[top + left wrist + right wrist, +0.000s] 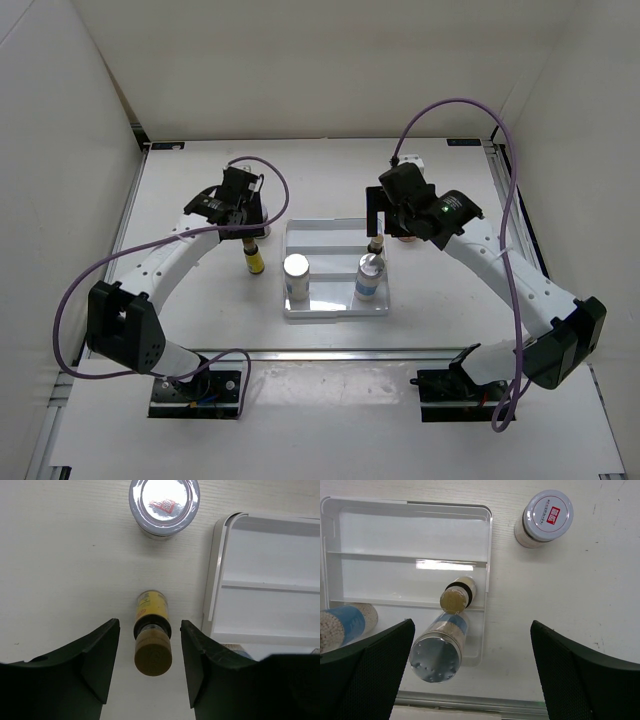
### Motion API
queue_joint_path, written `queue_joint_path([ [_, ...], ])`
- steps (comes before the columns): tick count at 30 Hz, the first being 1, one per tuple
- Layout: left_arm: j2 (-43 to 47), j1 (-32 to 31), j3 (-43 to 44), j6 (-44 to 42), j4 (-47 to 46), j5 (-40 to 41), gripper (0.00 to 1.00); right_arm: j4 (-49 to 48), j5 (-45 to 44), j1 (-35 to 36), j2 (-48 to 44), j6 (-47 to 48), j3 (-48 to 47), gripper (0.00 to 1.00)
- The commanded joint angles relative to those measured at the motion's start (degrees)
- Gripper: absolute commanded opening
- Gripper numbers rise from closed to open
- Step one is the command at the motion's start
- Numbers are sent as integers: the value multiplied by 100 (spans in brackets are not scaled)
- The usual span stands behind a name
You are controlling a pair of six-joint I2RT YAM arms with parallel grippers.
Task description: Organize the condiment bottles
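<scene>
Only the left wrist view reveals the left claw (150, 626) released, straddling the yellow bottle (152, 607) without touching; the right claw (472, 624) gapes empty.

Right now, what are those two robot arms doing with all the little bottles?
They are filling a white divided tray. The left hand is open around a brown-capped yellow bottle standing beside the tray, not gripping yet. The right hand hangs open over the tray, where two silver-capped shakers and another yellow bottle already stand. Two red-marked jars wait outside.
</scene>
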State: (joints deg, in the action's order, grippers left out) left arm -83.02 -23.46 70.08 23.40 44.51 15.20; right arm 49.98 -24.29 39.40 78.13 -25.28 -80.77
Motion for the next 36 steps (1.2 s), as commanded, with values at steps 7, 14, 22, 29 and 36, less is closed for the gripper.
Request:
queue_joint_path([
  [7, 120, -18, -162, 173, -74, -430, 59, -32, -128, 24, -157, -47, 35, 100],
  [14, 172, -18, -214, 174, -74, -483, 47, -32, -128, 24, -157, -47, 35, 100],
  [22, 339, -18, 84, 227, 277, -474, 26, 21, -128, 24, -157, -47, 35, 100],
  [29, 498, -193, 1093, 227, 550, -474, 20, 21, -128, 24, -105, -47, 35, 100],
  [36, 68, -624, 1718, 279, 611, -483, 19, 73, -128, 24, -105, -100, 88, 100],
])
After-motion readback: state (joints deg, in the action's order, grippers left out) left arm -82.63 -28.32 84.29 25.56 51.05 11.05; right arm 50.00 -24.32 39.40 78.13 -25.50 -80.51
